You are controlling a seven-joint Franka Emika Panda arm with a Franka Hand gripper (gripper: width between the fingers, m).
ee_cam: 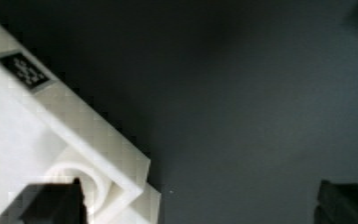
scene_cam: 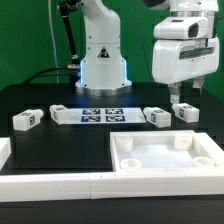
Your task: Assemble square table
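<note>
The white square tabletop (scene_cam: pixel 165 152) lies at the front on the exterior view's right, rim up, with round sockets in its corners. Four white tagged legs lie behind it: one (scene_cam: pixel 27 120) at the far left, one (scene_cam: pixel 62 112) beside it, one (scene_cam: pixel 157 116) and one (scene_cam: pixel 185 112) on the right. My gripper (scene_cam: pixel 185 98) hangs open and empty just above the rightmost leg, behind the tabletop's far right corner. In the wrist view the gripper (ee_cam: pixel 197 205) has its jaws far apart. One finger (ee_cam: pixel 43 205) overlaps a tabletop corner (ee_cam: pixel 69 130) that bears a tag.
The marker board (scene_cam: pixel 100 114) lies flat in front of the robot base (scene_cam: pixel 102 60). A long white border bar (scene_cam: pixel 50 186) runs along the table's front edge, and another white piece (scene_cam: pixel 3 150) sits at the left edge. The mat is black.
</note>
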